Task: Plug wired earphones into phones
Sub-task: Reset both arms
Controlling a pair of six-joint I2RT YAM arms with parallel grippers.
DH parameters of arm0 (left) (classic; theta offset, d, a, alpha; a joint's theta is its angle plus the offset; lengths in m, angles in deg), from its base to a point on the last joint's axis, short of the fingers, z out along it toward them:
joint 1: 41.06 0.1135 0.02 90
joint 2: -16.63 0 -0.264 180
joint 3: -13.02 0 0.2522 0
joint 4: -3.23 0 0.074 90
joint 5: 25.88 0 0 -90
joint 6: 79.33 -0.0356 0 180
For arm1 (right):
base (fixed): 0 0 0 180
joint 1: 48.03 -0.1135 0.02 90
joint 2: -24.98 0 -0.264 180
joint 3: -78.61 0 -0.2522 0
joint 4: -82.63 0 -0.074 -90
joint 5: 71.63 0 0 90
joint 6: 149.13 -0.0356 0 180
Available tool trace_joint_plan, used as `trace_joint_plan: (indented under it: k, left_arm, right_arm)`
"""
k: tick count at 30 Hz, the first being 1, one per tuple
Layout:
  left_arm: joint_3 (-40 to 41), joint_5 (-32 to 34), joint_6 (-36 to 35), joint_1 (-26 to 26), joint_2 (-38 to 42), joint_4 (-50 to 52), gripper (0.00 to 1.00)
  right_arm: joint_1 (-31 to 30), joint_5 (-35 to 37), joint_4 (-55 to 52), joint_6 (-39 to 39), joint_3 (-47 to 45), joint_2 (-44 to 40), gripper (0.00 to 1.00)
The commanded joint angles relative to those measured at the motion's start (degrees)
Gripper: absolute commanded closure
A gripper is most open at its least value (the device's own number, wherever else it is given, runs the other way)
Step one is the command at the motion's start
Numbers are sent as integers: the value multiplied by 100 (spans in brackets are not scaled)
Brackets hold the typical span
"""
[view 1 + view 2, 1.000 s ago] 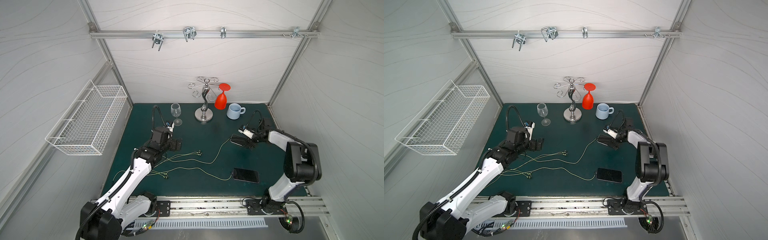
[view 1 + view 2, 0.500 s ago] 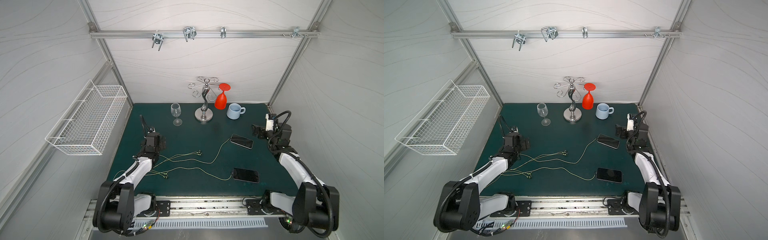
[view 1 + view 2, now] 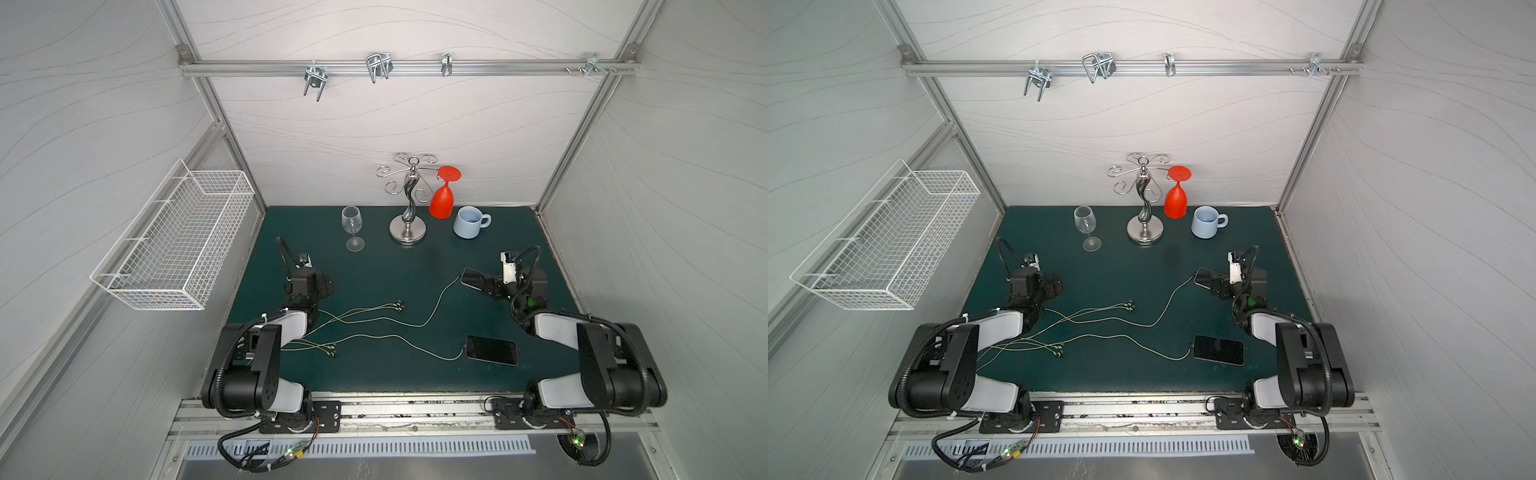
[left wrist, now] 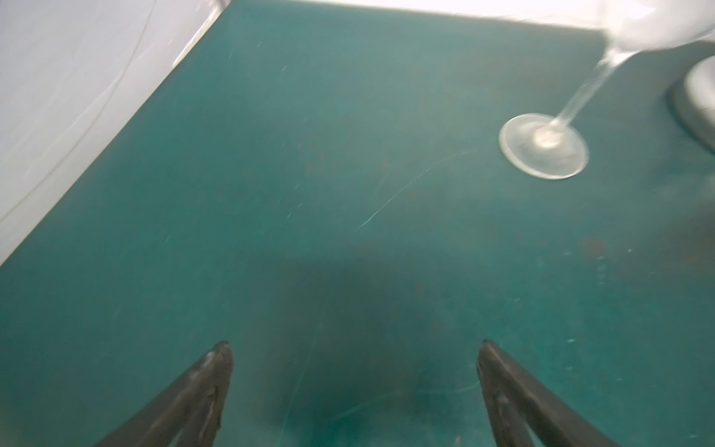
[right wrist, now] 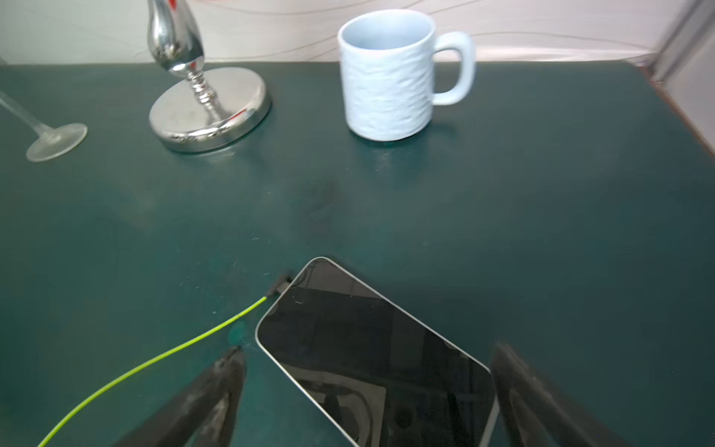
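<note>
Although neither arm grips anything, this reads as the closing step of the task, since both leads appear seated.

The dark green bench (image 3: pixel 390 270) is walled at the left, back and right. Its centre lies mostly bare.

Along the back edge, at upper centre of both top views, stand a wine glass (image 3: pixel 352 226), a chrome stand (image 3: pixel 408 232) and a mug (image 3: pixel 469 222).

Right of centre, the far phone (image 5: pixel 371 360) lies flat between the right fingers (image 5: pixel 216 391). These are spread wide and flank it, though contact cannot be told.

At lower right, the near phone (image 3: pixel 491 350) lies clear of both arms.

Left of centre, the left fingers (image 4: pixel 209 387) are equally spread and hover over bare mat.

The wired earphones (image 3: pixel 398 306) trail as two pale cables from the phones leftward toward the left arm, with their buds at centre and lower centre.

A dark plug (image 5: pixel 280 287) meets the far phone's short edge. The near phone's plug is too small to confirm.

The next move probably calls for a straight lift of the right arm, avoiding the cable beside its finger. The right wall limits room for this, while the centre offers the most.
</note>
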Motion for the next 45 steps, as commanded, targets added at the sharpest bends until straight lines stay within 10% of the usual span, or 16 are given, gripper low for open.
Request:
trace_joint_plan:
  k: [1, 45]
  left_arm:
    - [206, -299, -172, 148, -247, -1510, 1]
    - [230, -193, -163, 170, -650, -1889, 1]
  right_arm:
    - [-14, 223, 904, 44, -62, 350, 1]
    - [-57, 915, 752, -171, 159, 642, 1]
